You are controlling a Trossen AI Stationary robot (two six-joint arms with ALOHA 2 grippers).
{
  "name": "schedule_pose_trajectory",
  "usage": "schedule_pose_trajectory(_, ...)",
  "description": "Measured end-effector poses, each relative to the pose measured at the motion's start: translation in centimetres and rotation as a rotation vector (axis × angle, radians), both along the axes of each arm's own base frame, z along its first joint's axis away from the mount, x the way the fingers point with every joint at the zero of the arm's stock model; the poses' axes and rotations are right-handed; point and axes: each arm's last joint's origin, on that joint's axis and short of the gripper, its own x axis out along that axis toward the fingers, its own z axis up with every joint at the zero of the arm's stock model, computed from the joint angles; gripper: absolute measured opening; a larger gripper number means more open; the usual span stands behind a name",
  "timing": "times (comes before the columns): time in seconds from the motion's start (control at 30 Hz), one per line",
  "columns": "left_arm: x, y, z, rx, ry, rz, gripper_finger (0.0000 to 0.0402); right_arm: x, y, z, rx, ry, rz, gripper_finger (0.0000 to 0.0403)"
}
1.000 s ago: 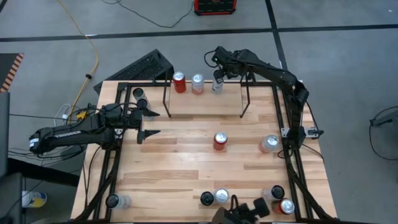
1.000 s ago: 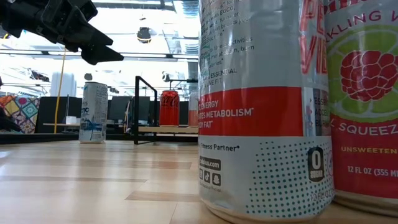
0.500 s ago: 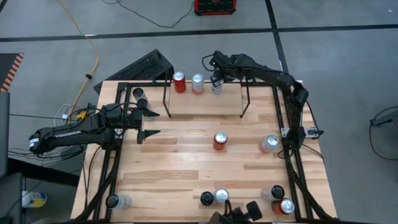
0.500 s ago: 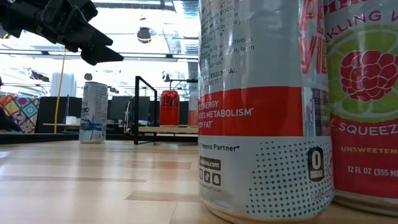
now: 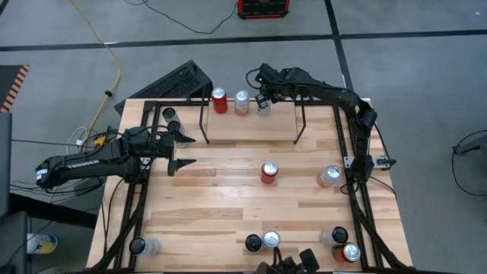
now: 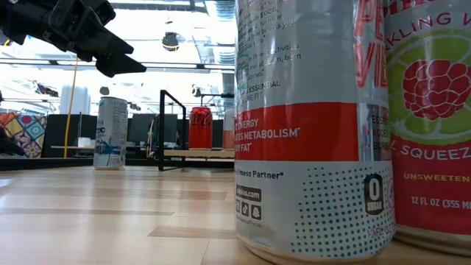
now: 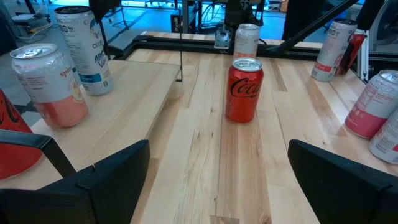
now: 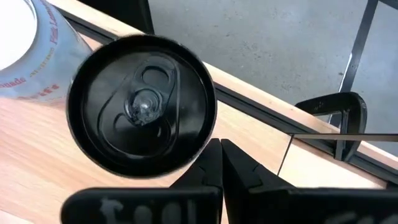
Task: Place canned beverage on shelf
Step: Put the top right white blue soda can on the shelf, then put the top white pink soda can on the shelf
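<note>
Since the earlier frame, the right arm has shifted, moving slightly leftward along the far edge of the surface (image 5: 228,198) and nudging the black-topped can slightly left; the left arm and all other cans hold position.

The shelf (image 5: 251,114) stands at the far edge of the surface, its two upright brackets framing the row. On it, from left to right in the high view, stand a red can (image 5: 219,100), a silver can (image 5: 242,101), and the black-topped can (image 5: 263,105).

The right pincer (image 5: 261,93) sits directly over the black-topped can at the shelf. In the right wrist view its fingers are pressed together beside that can's lid (image 8: 142,111) and grip nothing, so the can appears to stand released on the shelf.

The left pincer (image 5: 181,150) hovers over the left side of the surface with its fingers spread wide and empty.

Procedure for the step in hand, as judged from this layout:
1. Raise the right pincer straight up before any sideways travel; the lid rim lies just beside the fingertips, and a lateral sweep could topple the can into the silver can.
2. Clear the shelf brackets on withdrawal.
3. Next candidate is the red cola can (image 7: 244,89) at mid-surface, upright and well apart from its neighbours.
</note>
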Motion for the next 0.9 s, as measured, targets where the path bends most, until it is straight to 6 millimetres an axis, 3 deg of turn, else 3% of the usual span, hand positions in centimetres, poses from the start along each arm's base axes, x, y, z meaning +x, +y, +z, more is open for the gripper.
schedule_pose_trajectory(0.23,0.0,0.0,-0.01,-0.001,0.0,-0.002,0.0369,0.4,1.03,-0.11,0.03,0.016,0.041,0.002)
schedule_pose_trajectory(0.9,0.0,0.0,-0.01,-0.005,0.001,-0.001,0.0369,0.72,0.62,-0.41,0.016,0.01,0.059,0.002)
